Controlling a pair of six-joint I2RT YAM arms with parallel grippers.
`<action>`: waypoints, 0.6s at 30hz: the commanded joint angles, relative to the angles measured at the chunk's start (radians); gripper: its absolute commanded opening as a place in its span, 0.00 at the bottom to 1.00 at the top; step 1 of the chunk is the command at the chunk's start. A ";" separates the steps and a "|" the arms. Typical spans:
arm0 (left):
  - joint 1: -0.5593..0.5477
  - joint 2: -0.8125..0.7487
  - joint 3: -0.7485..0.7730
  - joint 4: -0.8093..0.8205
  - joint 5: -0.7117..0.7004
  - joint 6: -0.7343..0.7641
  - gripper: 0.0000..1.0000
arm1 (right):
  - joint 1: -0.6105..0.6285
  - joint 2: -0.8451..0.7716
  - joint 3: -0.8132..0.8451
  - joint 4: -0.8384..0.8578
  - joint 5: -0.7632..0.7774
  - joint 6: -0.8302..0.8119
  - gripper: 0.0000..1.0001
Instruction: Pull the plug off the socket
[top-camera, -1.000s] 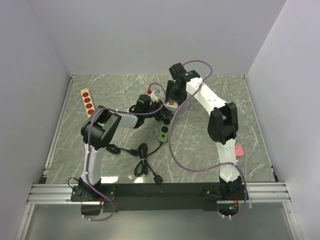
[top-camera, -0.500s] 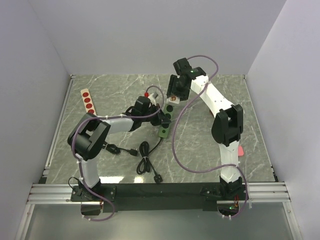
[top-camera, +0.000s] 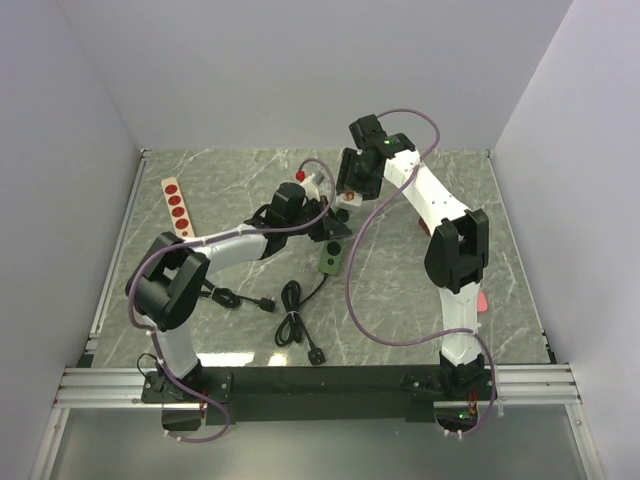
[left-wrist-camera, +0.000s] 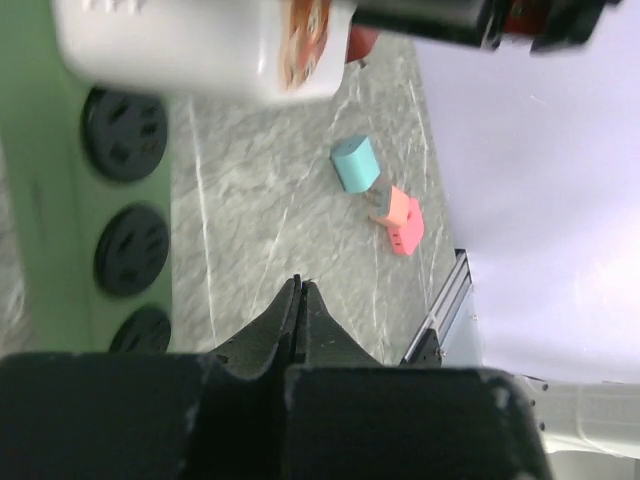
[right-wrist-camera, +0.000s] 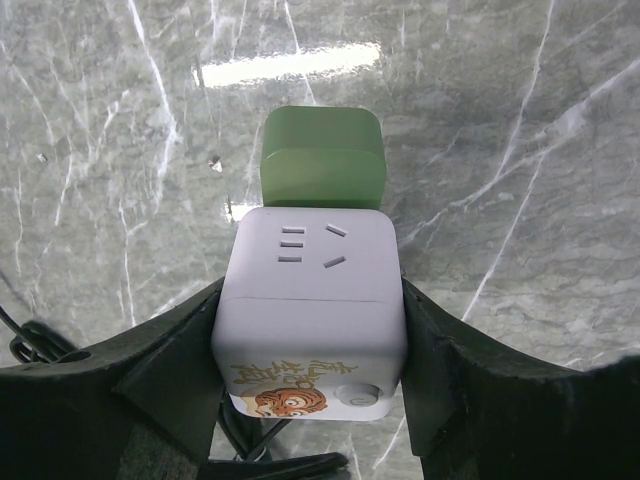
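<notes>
right hand (right-wrist-camera: 310, 340) gripping white plug (right-wrist-camera: 312, 285), still on socket (right-wrist-camera: 322, 160)

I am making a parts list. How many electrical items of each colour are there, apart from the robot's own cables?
White adapter cube: 1
Green power strip: 1
Black cord: 2
Teal adapter: 1
Pink adapter: 1
Power strip with red sockets: 1
Total: at least 7

The top view looked down from behind over the whole surface (top-camera: 520, 230). Both wrist views, close in, apparently shared the blurred green socket strip (right-wrist-camera: 322, 160).
</notes>
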 joint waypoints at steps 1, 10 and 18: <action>0.003 0.081 0.050 0.027 0.004 0.035 0.01 | -0.001 -0.084 0.021 0.030 -0.006 -0.015 0.00; 0.119 0.343 0.032 0.067 0.014 0.038 0.01 | 0.023 -0.099 0.015 0.035 -0.006 -0.013 0.00; 0.121 0.360 -0.006 0.114 0.037 0.029 0.01 | 0.033 -0.101 -0.013 0.046 -0.012 -0.011 0.00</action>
